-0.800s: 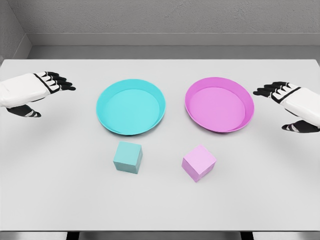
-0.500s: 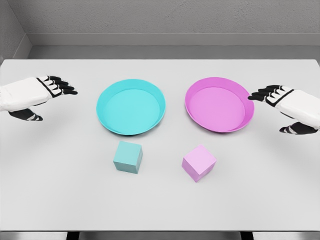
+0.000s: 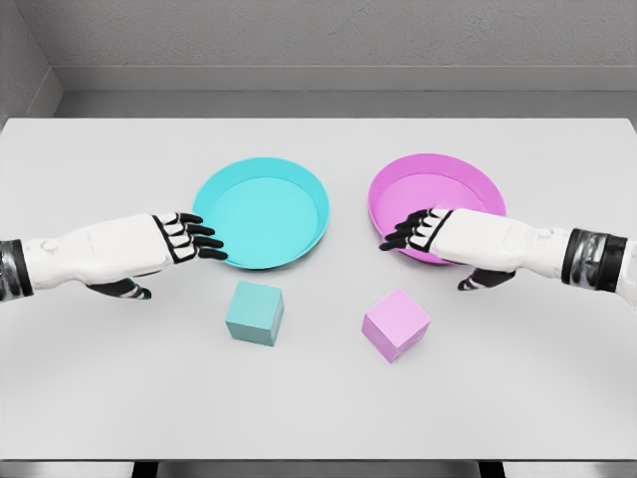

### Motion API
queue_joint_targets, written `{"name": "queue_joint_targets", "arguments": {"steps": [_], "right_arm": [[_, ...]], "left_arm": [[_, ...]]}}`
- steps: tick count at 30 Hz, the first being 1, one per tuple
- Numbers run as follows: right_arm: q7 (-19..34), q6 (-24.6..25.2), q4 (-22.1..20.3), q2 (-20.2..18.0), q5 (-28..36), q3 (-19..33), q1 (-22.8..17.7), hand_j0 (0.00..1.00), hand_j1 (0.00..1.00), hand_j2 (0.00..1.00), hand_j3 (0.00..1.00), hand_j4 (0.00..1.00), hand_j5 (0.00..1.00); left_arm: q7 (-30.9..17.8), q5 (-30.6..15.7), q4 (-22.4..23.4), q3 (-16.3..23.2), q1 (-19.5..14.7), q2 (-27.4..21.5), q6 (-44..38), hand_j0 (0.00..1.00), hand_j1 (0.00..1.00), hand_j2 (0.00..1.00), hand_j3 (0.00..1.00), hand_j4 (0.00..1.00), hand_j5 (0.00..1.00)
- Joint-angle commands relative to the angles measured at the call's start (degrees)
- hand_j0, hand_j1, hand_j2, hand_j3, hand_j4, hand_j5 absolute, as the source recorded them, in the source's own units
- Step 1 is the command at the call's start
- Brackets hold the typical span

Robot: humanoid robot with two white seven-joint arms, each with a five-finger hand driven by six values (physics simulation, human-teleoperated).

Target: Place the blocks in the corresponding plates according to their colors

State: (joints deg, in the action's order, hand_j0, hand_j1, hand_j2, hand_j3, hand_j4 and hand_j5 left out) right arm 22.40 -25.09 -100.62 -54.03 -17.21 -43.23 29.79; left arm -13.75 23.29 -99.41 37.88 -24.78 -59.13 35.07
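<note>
Two blocks are seen lying outside their matching plates, with both hands held above the table.

The teal block (image 3: pixel 254 313) is placed just below the left hand (image 3: pixel 164 244), whose fingers are extended and empty at the teal plate (image 3: pixel 261 212). The pink block (image 3: pixel 395 324) is set below the right hand (image 3: pixel 438 235), likewise spread and empty, over the pink plate's (image 3: pixel 438 204) near rim.
</note>
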Motion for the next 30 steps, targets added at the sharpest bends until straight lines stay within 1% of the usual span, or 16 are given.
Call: {"name": "queue_joint_targets", "arguments": {"steps": [1, 8, 11, 12, 15, 18, 19, 25, 30], "right_arm": [[0.3, -0.2, 0.0, 1.0, 0.3, -3.0, 0.0, 1.0, 1.0, 1.0, 1.0, 1.0, 1.0], [0.3, -2.6, 0.0, 1.1, 0.3, -3.9, 0.1, 1.0, 1.0, 1.0, 1.0, 1.0, 1.0], [0.3, -5.0, 0.0, 1.1, 0.3, -4.0, 0.1, 1.0, 1.0, 1.0, 1.0, 1.0, 1.0], [0.4, -6.0, 0.0, 1.1, 0.3, -4.0, 0.1, 1.0, 1.0, 1.0, 1.0, 1.0, 1.0], [0.4, -8.9, 0.0, 1.1, 0.3, -4.2, 0.1, 1.0, 1.0, 1.0, 1.0, 1.0, 1.0], [1.5, -9.9, 0.0, 1.1, 0.3, -4.6, 0.1, 1.0, 1.0, 1.0, 1.0, 1.0, 1.0], [1.5, -9.9, 0.0, 1.1, 0.3, -4.7, 0.1, 1.0, 1.0, 1.0, 1.0, 1.0, 1.0], [1.5, -9.6, 0.1, 1.2, 0.3, -5.6, 0.1, 1.0, 1.0, 1.0, 1.0, 1.0, 1.0], [1.5, -4.7, 0.1, 2.1, 0.3, -6.4, 0.4, 1.0, 1.0, 1.0, 1.0, 1.0, 1.0]], "left_arm": [[0.0, -0.4, -0.8, 0.1, 0.0, 1.6, -0.1, 1.0, 1.0, 1.0, 1.0, 1.0, 1.0], [-0.1, 0.5, -0.6, 1.6, -0.4, 5.0, -0.1, 1.0, 1.0, 1.0, 1.0, 1.0, 1.0], [-0.1, 2.4, -0.3, 2.0, -0.5, 6.3, -0.1, 1.0, 1.0, 1.0, 1.0, 1.0, 1.0], [-0.1, 2.5, -0.3, 2.0, -0.5, 6.4, -0.1, 1.0, 1.0, 1.0, 1.0, 1.0, 1.0], [-0.1, 2.5, -0.3, 3.8, -1.1, 6.7, -0.1, 1.0, 1.0, 1.0, 1.0, 1.0, 1.0], [-0.2, 2.6, -0.4, 5.0, -1.1, 7.3, -0.1, 1.0, 1.0, 1.0, 1.0, 1.0, 1.0], [-0.2, 3.1, -0.4, 5.7, -1.2, 7.3, -0.1, 1.0, 1.0, 1.0, 1.0, 1.0, 1.0], [-0.1, 3.7, -0.8, 6.2, -1.2, 7.7, -0.1, 1.0, 1.0, 1.0, 1.0, 1.0, 1.0], [-0.1, 3.7, -0.9, 6.2, -1.3, 8.6, -0.1, 1.0, 1.0, 1.0, 1.0, 1.0, 1.0]]}}
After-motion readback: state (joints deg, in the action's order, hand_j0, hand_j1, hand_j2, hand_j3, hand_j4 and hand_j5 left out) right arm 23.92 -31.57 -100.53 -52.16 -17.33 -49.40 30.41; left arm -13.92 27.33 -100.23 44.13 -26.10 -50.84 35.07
